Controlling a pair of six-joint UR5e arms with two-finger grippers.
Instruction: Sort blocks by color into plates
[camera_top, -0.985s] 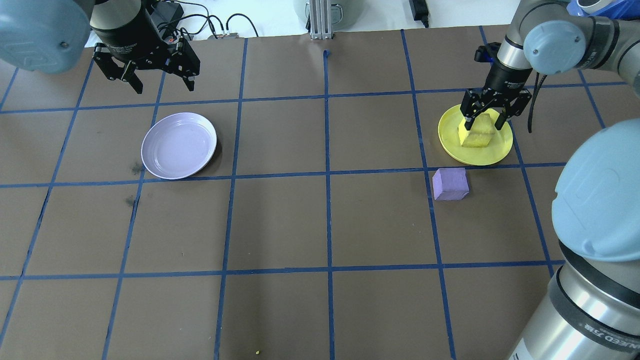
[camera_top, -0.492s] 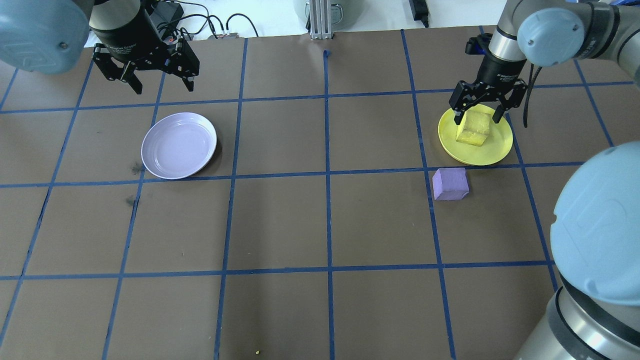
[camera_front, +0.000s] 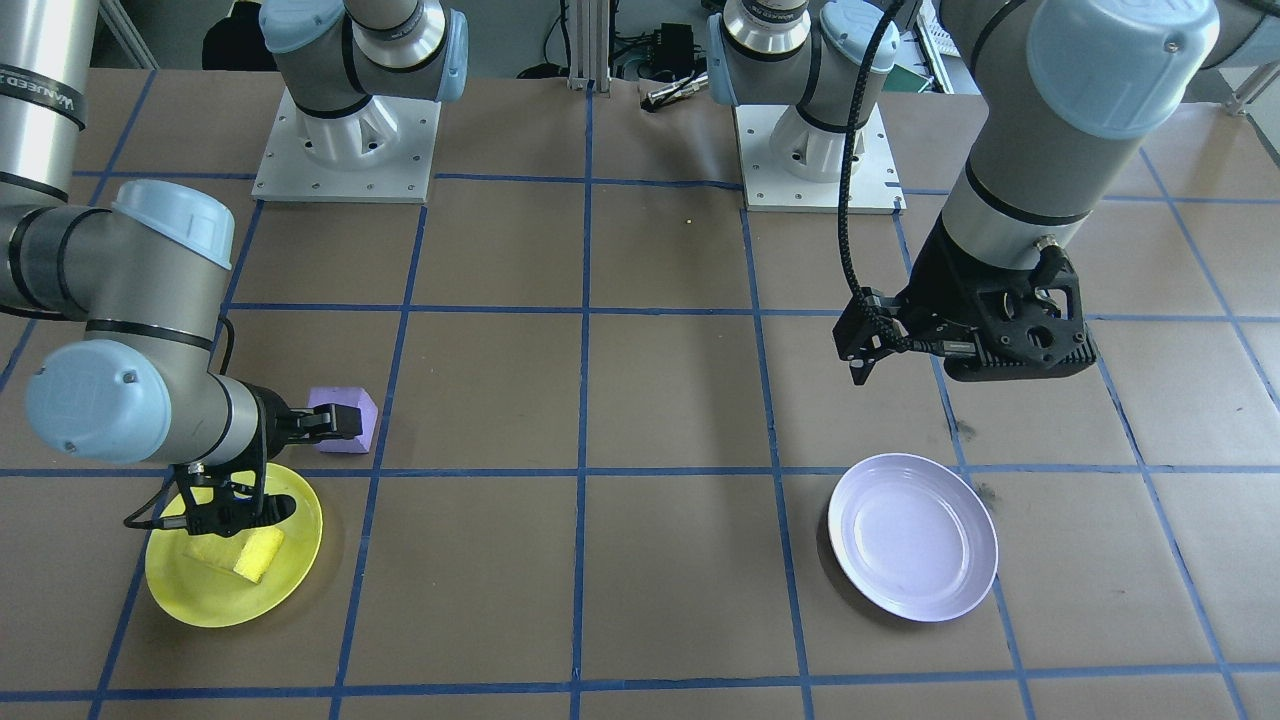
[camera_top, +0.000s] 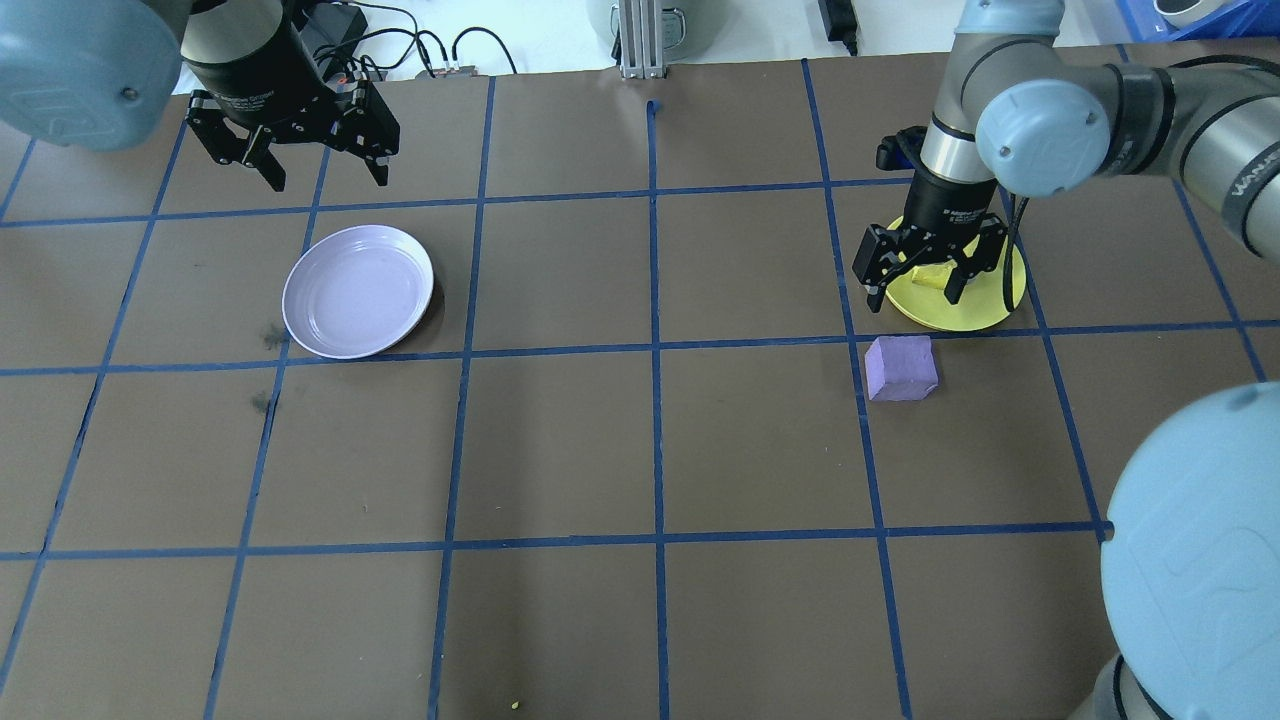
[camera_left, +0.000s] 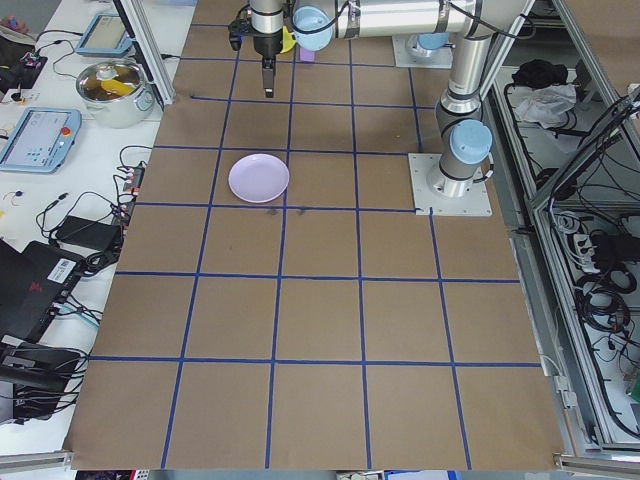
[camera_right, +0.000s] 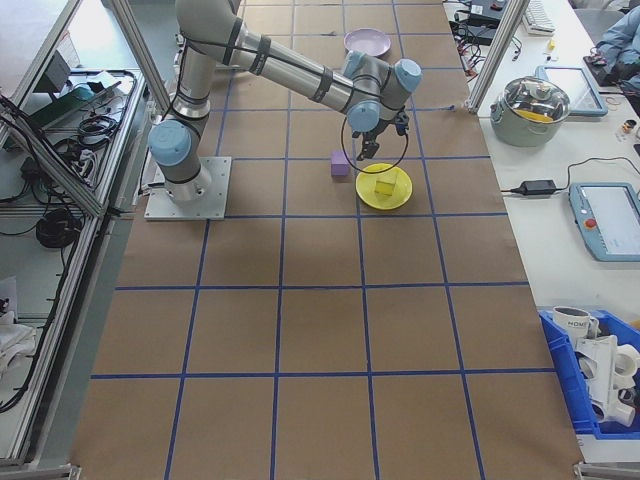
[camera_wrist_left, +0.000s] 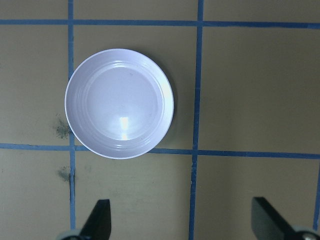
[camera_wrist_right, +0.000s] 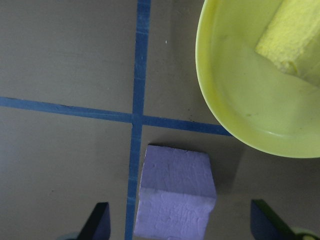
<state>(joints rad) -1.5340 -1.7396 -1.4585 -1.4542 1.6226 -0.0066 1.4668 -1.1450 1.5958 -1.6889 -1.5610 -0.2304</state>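
My right gripper (camera_top: 917, 281) points down at a slight tilt with its jaws spread wide and nothing between them; both fingertips (camera_wrist_right: 98, 220) show at the bottom edge of my right wrist view, far apart. My right arm (camera_top: 1120, 110) reaches in from the side, bent at the elbow, wrist slightly tilted. My left gripper (camera_top: 318, 166) hangs high on a downward wrist, jaws likewise wide apart and empty.

From overhead, the right hand (camera_top: 918, 279) covers most of the bright yellow foam block (camera_top: 932, 276) and part of the round yellow plastic plate (camera_top: 985, 305). The right wrist camera cuts off that plate (camera_wrist_right: 235, 100) and block (camera_wrist_right: 295, 35) at its edge.
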